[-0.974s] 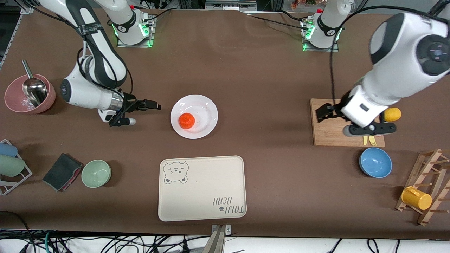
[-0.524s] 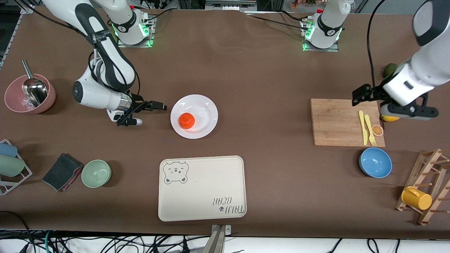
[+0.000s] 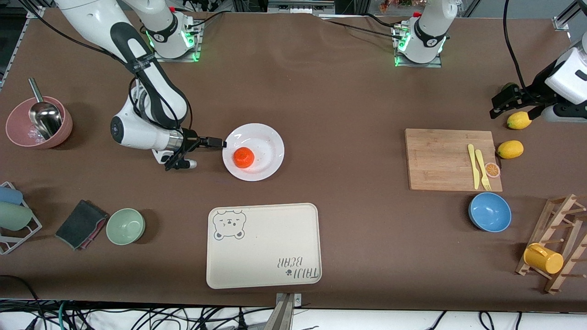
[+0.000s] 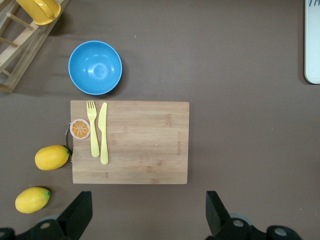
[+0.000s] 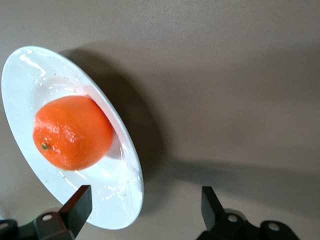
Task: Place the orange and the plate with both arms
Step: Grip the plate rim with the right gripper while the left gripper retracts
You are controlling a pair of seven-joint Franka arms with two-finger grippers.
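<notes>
Right pincer open-jawed beside plate

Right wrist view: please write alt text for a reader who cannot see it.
An orange lies on a white plate on a brown table. The right gripper is at the plate's edge, its dark fingers open, with the plate's rim between them.

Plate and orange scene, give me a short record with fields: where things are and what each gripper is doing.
orange: on the plate
plate: on the table, farther from the front camera than the bear tray
right gripper: open, at the plate's rim toward the right arm's end
left gripper: open, waiting above a lemon near the cutting board
</notes>
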